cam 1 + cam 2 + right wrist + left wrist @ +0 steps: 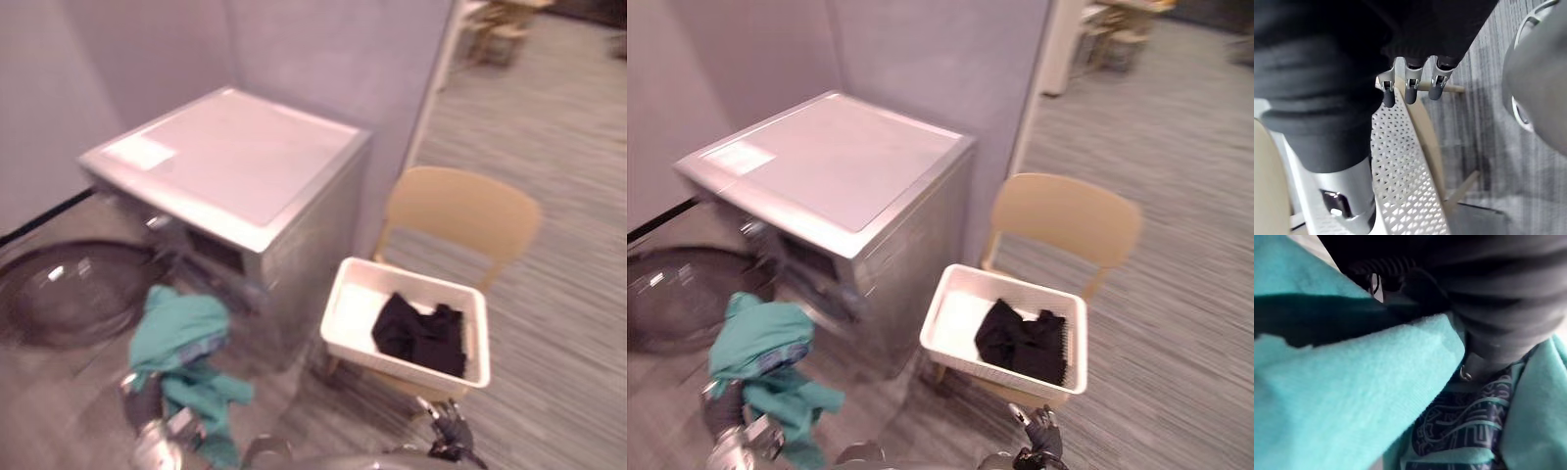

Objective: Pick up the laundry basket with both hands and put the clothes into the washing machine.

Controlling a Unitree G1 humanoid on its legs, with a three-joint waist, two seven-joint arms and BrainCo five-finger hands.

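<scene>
A white perforated laundry basket [345,311] sits on a tan chair [460,211], with a black garment [421,335] inside it. A teal garment [181,343] hangs bunched over my left hand [147,416] in front of the silver washing machine [235,166]. The machine's round glass door [69,289] is swung open to its left. In the left wrist view the teal cloth [1352,382] wraps the hand and hides its fingers. My right hand [446,431] is low beside the basket's near wall [1396,186], its fingers [1410,88] relaxed and holding nothing.
The washer stands in a corner of grey walls. Striped grey carpet [568,294] stretches to the right of the chair. More chairs [500,34] stand far back on the right.
</scene>
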